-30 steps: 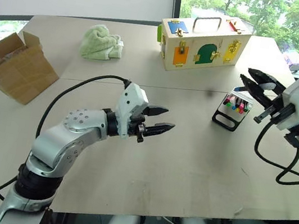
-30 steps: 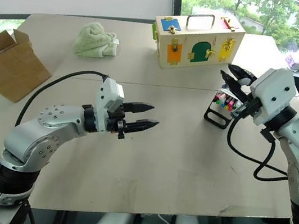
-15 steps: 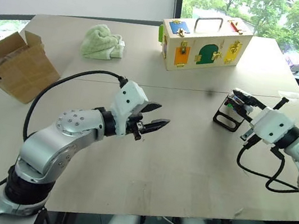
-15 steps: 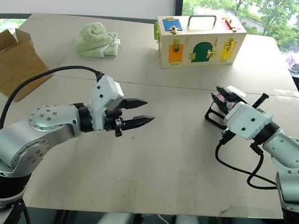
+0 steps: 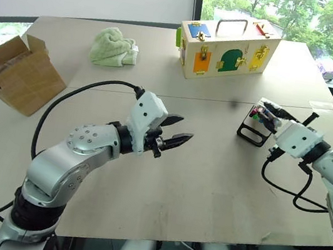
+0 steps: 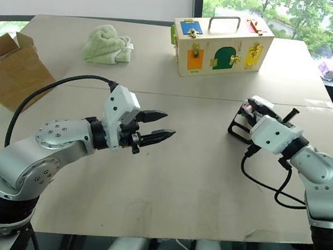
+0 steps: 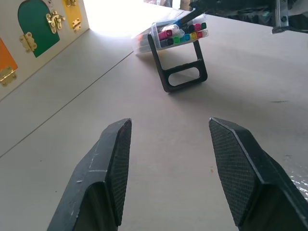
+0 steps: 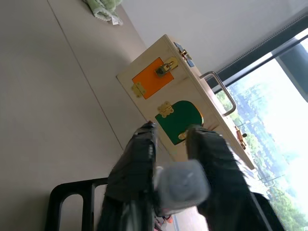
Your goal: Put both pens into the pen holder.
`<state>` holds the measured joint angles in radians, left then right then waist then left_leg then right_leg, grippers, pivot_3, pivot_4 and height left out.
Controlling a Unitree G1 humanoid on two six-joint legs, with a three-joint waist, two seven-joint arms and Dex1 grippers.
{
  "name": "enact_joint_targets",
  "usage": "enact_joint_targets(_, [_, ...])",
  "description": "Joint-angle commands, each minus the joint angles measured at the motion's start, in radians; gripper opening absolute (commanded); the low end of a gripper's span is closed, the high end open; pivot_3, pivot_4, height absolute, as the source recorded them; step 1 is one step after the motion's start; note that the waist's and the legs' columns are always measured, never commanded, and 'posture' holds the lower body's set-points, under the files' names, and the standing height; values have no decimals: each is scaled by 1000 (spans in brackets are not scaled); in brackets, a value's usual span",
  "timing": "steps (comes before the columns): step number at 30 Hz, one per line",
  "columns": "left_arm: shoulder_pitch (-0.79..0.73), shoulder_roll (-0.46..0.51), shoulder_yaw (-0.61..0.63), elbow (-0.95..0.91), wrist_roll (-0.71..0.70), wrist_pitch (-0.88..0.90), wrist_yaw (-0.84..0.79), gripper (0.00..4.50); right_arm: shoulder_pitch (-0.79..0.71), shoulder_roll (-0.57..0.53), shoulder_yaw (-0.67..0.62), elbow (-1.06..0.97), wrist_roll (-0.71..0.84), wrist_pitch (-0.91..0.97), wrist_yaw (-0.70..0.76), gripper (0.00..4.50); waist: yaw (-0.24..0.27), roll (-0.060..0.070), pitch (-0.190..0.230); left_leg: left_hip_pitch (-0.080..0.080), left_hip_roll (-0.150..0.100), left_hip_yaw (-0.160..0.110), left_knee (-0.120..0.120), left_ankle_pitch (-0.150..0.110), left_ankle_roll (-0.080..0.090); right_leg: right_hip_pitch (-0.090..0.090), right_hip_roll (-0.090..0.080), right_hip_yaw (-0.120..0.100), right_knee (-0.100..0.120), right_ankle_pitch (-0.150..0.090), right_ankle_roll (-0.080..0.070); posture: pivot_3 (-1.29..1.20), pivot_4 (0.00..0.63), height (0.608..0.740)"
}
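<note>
Left claw [image 5: 178,131]: fingers spread apart and empty, held over the bare middle of the pale surface [image 5: 208,182].
Right claw [image 5: 269,109]: at the small tilted black-framed pen holder [image 5: 256,128] near the right edge; a pale pen tip [image 8: 182,185] is seen between its fingers.
Open room: bare surface between the claws.
Far edge: wooden box with coloured doors [image 5: 226,47], crumpled green cloth [image 5: 113,47].
Left edge: open cardboard box [image 5: 16,73].

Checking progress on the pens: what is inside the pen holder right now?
Colourful marker caps fill the pen holder. The right gripper sits over its top, but the left wrist view shows several coloured markers in it.
</note>
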<state>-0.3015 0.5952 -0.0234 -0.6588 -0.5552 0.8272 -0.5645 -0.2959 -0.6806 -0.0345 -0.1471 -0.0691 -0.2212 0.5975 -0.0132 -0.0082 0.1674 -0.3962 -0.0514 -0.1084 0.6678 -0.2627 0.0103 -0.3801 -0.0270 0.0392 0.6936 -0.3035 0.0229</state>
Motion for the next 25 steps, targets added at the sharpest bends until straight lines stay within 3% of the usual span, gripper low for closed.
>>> enact_joint_targets(1, [4,-1,8,-48,-13,-20,0,2633,-19,6,-15,-10,2,-23,-20,2784,0,0,0,0,0,0,0,0,0,0,0,0,0,0,0,0,150,740])
enact_joint_targets(4, [6,-3,6,-51,-14,-20,1,2633,-22,13,-22,-10,7,-44,-30,4307,0,0,0,0,0,0,0,0,0,0,0,0,0,0,0,0,150,740])
enact_joint_targets(5, [7,-4,6,-52,-15,-20,1,2633,-24,16,-24,-11,8,-52,-34,4470,0,0,0,0,0,0,0,0,0,0,0,0,0,0,0,0,150,740])
enact_joint_targets(11, [18,-3,12,-55,-18,-22,-1,2633,-12,46,-20,-50,114,-44,6,4470,0,0,0,0,0,0,0,0,0,0,0,0,0,0,0,0,150,740])
enact_joint_targets(18, [264,23,110,-48,-2,-142,-56,2633,154,49,46,-272,566,387,219,4470,0,0,0,0,1,0,-1,0,0,0,0,1,-1,0,0,0,150,740])
enact_joint_targets(21, [396,18,165,-6,22,-210,-63,2633,274,-1,52,-255,597,444,306,4470,6,0,0,0,1,0,-1,-3,5,0,-1,1,-2,0,0,0,150,740])
enact_joint_targets(25, [493,50,138,26,130,-300,-67,2633,331,-19,37,-165,582,438,360,4470,8,0,0,1,0,0,-1,-3,5,2,-1,0,-3,0,0,0,150,740])
